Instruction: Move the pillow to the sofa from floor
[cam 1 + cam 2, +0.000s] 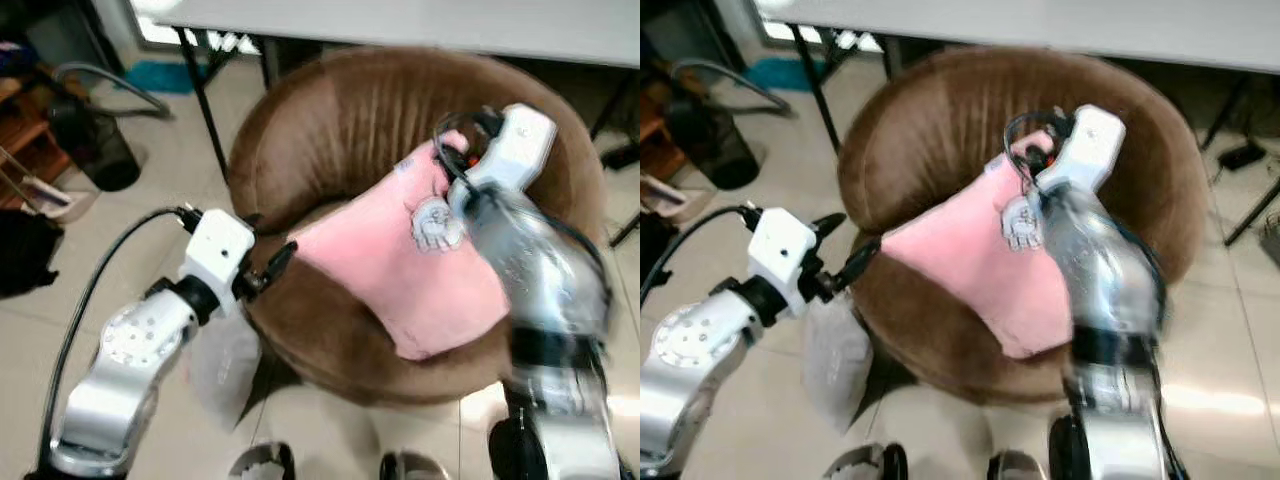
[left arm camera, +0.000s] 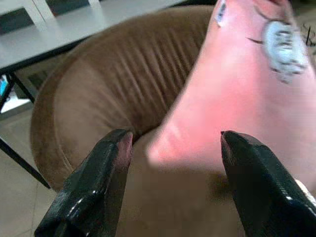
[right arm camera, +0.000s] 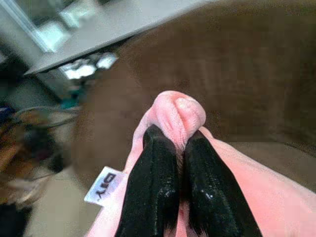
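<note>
Right wrist view: gripper [image 3: 181, 143] pinching pillow [image 3: 247, 177] corner.

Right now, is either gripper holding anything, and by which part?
The right gripper pinches the pink pillow by its upper corner. The left gripper is open, holding nothing.

Pink pillow [image 1: 400, 280], grey-white cartoon print, white tag; brown ribbed sofa [image 1: 340, 120]; black fingers [image 3: 153, 197].
</note>
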Available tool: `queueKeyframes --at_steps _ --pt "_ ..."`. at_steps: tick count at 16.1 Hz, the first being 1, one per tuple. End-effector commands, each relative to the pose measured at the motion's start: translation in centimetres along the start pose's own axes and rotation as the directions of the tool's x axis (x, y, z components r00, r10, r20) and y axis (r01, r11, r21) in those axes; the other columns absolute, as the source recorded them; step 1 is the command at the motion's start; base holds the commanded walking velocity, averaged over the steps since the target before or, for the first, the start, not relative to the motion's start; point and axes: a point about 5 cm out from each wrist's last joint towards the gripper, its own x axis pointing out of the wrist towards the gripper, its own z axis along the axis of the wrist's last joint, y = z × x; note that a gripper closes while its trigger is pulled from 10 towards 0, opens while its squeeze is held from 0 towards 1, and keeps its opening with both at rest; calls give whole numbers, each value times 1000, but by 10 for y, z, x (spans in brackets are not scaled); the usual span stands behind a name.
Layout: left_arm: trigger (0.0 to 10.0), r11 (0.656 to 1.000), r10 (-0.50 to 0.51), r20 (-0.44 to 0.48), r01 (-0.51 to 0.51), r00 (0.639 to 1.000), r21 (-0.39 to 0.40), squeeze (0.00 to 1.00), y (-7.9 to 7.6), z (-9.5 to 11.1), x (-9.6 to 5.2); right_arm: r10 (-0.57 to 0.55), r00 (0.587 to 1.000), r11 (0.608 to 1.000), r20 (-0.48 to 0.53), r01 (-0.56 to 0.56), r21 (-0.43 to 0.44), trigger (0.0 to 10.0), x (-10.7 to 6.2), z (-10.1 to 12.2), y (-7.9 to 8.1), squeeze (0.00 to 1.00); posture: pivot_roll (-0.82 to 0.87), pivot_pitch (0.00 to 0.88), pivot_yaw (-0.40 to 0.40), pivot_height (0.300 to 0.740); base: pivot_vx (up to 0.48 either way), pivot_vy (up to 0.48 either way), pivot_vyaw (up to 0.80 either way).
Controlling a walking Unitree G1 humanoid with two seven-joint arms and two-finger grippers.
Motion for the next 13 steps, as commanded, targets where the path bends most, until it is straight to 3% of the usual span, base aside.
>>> queueKeyframes --at_steps 1,4,5,8,10,11,13 --pt "10000 1000 -15 -8 15 1000 4 0 0 2 -5 -60 996 998 61 59 14 10000 10 9 -6 0 66 215 60 740 0 0 0" --pt "10000 999 -43 -30 43 999 8 0 -3 4 -12 -236 966 967 105 244 -77 10000 40 19 -34 0 110 234 49 740 0 0 0" --pt "10000 999 -43 -40 44 998 12 0 -3 4 -15 -312 940 938 142 328 -114 10000 44 27 -50 1000 123 229 42 740 0 0 0" --pt "10000 999 -41 -43 41 998 10 0 -3 5 -16 -332 922 921 200 363 -144 10000 45 40 -61 1000 134 222 38 740 0 0 0" --pt "10000 999 -31 -26 31 999 8 0 -2 7 -14 -285 924 936 253 325 -133 10000 46 54 -60 1000 127 206 39 740 0 0 0" --pt "10000 1000 -23 -11 23 1000 9 0 -2 7 -12 -270 921 935 280 320 -152 10000 46 61 -59 59 122 202 40 740 0 0 0" --pt "10000 998 57 27 -57 998 -9 0 1 7 -7 -184 934 964 305 233 -131 10000 46 75 -53 0 97 182 35 740 0 0 0"
